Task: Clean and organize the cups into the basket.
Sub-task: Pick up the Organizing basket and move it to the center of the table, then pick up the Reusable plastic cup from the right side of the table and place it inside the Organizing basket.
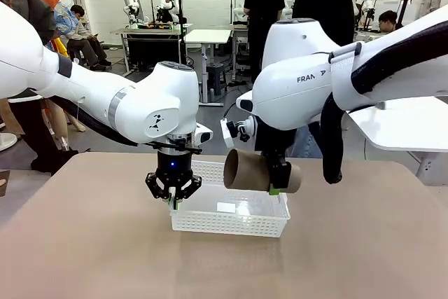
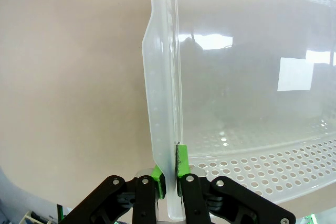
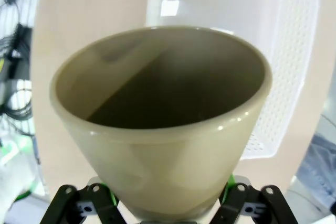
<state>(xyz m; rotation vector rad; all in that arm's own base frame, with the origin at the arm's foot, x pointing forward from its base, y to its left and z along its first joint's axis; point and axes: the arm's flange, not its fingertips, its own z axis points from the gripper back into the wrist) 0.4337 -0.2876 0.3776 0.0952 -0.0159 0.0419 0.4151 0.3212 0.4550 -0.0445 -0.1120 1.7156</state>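
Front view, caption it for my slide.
Left end effector pinches the basket rim; right end effector holds a tan cup on its side above it.

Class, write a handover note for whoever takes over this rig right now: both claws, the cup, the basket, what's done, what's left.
Left claw: shut on the left rim of the basket, which sits on the table.
Right claw: holds a tan cup on its side, raised over the basket.
Done: cup picked up.
Left: set it in the basket; no cup lies inside yet.
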